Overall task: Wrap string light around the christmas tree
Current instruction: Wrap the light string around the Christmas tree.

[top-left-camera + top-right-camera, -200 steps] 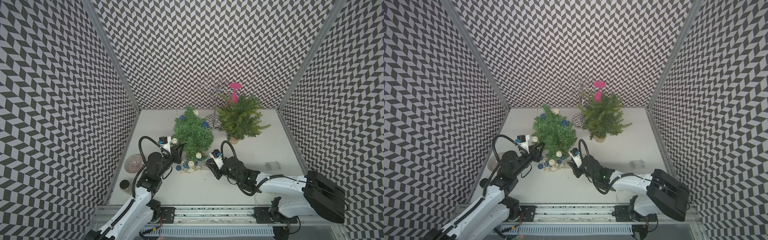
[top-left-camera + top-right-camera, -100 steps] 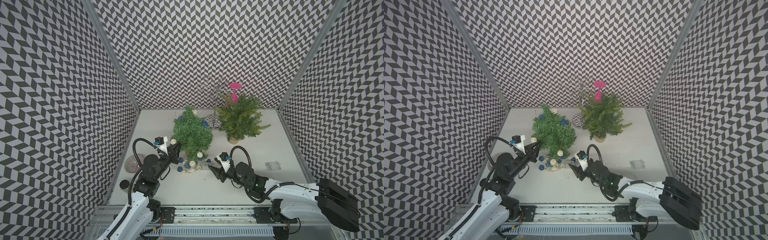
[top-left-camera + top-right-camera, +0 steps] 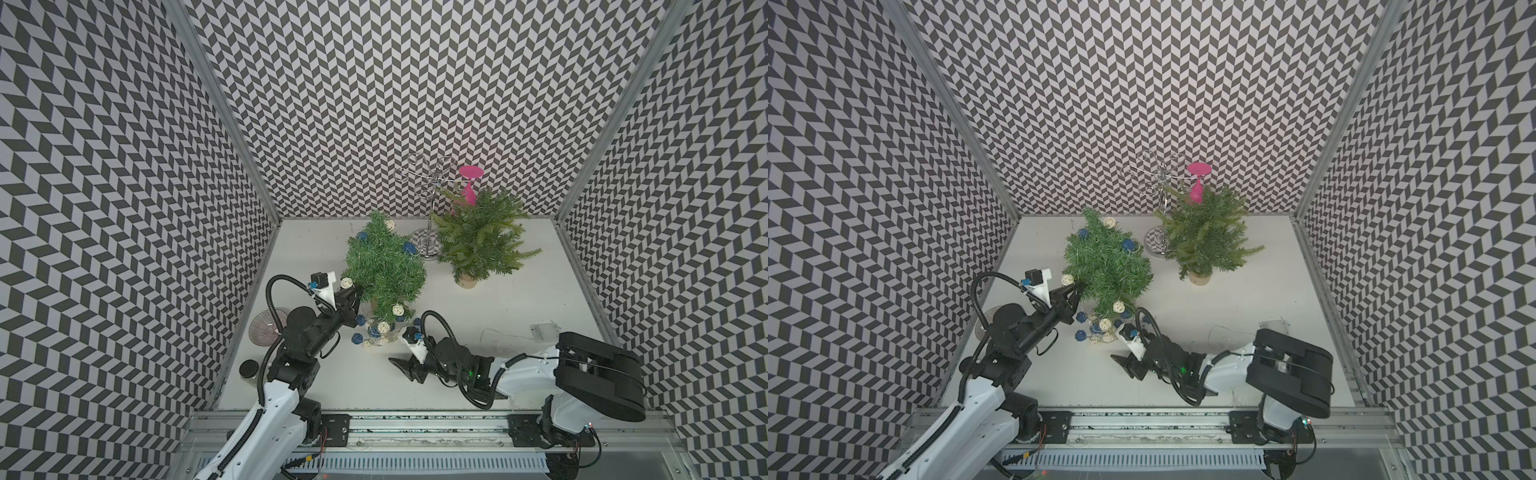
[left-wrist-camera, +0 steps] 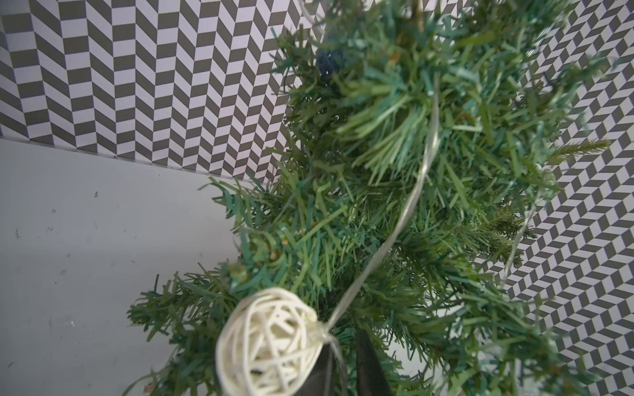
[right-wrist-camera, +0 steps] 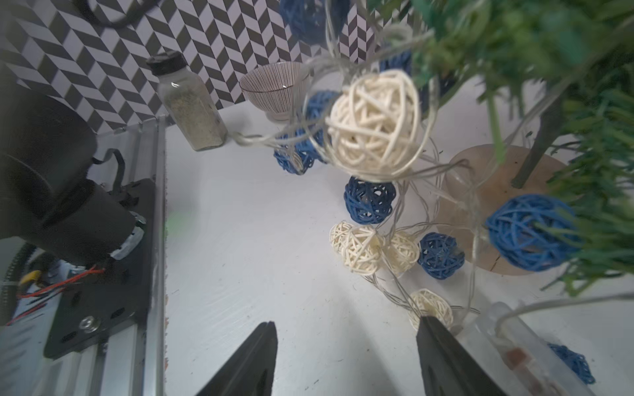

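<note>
Clamped on the thin wire of the string light [image 3: 379, 330], the left pincer [image 3: 353, 296] sits against the side of the christmas tree [image 3: 386, 266] that faces the counter's [image 3: 519, 299] left edge. In the left wrist view its fingers [image 4: 372, 367] stand almost together. The wire runs out from between them and up across the branches, and a white wicker ball [image 4: 269, 343] sits just beside them.

The right pincer [image 3: 401, 368] lies low near the counter's front edge, close to the tree's foot. Its jaws are spread wide and hold nothing, and bare counter shows between them in the right wrist view.

The tree stands upright on a round wooden base [image 5: 497, 205], nearer the left edge than the right and about midway between front and back. A few blue and white balls sit in its upper branches in both top views. One white ball [image 5: 374, 120] hangs in loops of wire at its lower branches, and the remaining balls lie in a tangled heap on the counter at its foot.

A second, lighter green tree [image 3: 478, 241] stands toward the back edge, with a metal stand [image 3: 430, 208] just beside it. A striped bowl [image 3: 266, 328] and a dark-capped bottle [image 3: 249, 368] sit along the left edge.
</note>
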You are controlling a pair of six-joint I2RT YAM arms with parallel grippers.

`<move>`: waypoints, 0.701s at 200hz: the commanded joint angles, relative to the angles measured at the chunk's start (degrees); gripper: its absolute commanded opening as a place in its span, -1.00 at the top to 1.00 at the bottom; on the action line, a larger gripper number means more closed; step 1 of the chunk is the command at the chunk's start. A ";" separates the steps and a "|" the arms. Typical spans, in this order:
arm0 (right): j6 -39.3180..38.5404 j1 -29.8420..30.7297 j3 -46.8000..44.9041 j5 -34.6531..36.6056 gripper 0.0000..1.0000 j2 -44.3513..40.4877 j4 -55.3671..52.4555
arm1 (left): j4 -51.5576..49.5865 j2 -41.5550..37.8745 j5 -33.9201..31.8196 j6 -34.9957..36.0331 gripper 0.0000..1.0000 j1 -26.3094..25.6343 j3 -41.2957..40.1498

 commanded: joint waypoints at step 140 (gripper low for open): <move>-0.79 0.22 -6.29 4.05 1.00 -13.45 3.15 | 2.95 0.19 0.80 -0.23 0.71 0.46 -0.83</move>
